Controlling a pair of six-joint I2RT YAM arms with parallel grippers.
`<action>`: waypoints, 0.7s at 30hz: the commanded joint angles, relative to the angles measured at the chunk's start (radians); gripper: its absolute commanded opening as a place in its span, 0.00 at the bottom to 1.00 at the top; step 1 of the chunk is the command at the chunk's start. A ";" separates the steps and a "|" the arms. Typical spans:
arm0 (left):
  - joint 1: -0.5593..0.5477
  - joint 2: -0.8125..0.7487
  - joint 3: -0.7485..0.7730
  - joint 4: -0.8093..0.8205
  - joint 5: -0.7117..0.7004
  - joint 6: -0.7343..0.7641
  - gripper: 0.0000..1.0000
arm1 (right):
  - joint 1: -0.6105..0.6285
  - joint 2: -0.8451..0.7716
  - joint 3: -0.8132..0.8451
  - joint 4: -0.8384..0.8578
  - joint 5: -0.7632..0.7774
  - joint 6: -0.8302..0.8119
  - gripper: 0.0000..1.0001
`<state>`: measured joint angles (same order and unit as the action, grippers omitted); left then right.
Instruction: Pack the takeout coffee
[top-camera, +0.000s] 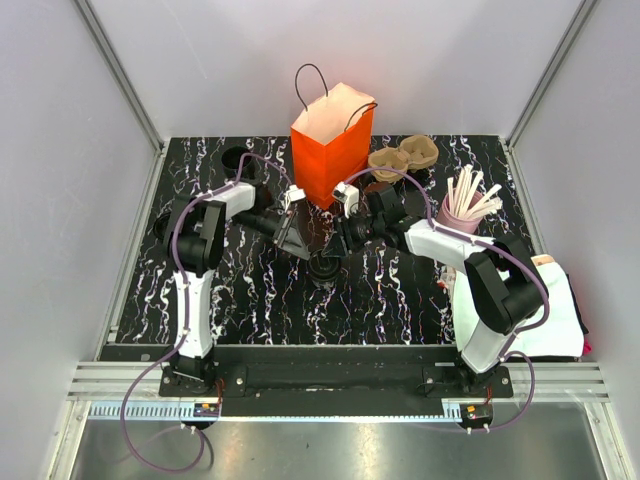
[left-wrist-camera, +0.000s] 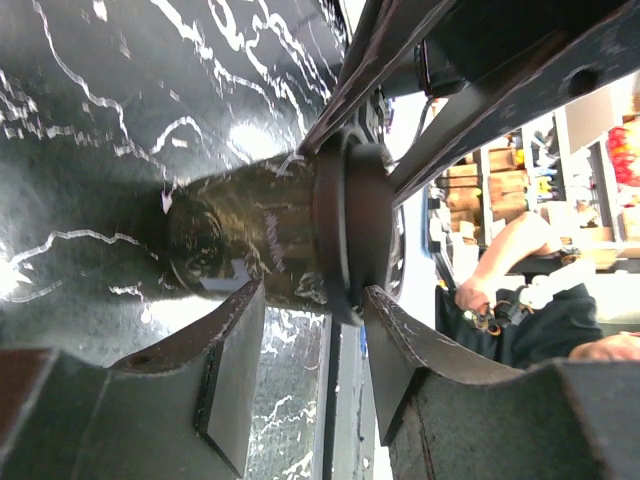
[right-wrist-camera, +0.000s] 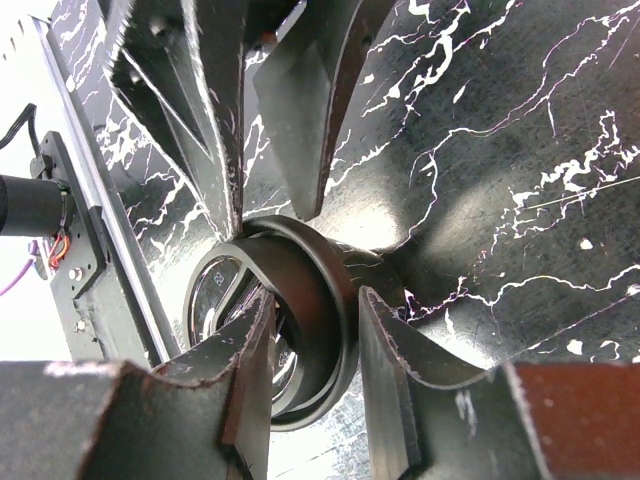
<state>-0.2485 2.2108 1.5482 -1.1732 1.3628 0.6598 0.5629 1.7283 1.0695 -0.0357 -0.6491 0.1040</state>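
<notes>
Top external view: found the takeout coffee (top-camera: 325, 268) near the middle of the black marbled tabletop (top-camera: 400, 300), just in front of the orange paper bag (top-camera: 330, 165), showing its round black lid. Saw the left pincer (top-camera: 312, 252) and the right pincer (top-camera: 338, 250) set against it from either side. Noted a pink cup (top-camera: 462, 212) of white sticks off to the right and a brown pulp tray (top-camera: 405, 155) beside the bag. Right wrist view: caught the right pincer part-closed, fingers (right-wrist-camera: 250, 380) pressed on both sides of the lid, gripping the coffee. Left wrist view: saw the left fingers (left-wrist-camera: 230, 370) flanking the lid rim, tips at cup wall and lid; could not tell clamped from merely close. Could not tell resting on the tabletop from lifted.
</notes>
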 joint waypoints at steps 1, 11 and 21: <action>-0.023 0.020 0.032 -0.095 0.025 0.118 0.45 | 0.009 0.024 -0.042 -0.075 0.094 -0.063 0.00; -0.026 -0.086 -0.100 0.303 -0.059 -0.328 0.48 | 0.009 0.027 -0.046 -0.070 0.091 -0.069 0.00; -0.051 -0.071 -0.131 0.428 -0.108 -0.496 0.45 | 0.009 0.011 -0.057 -0.066 0.094 -0.079 0.00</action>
<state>-0.2535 2.1529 1.4284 -0.8803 1.3224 0.2287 0.5537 1.7153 1.0557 -0.0345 -0.6445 0.0952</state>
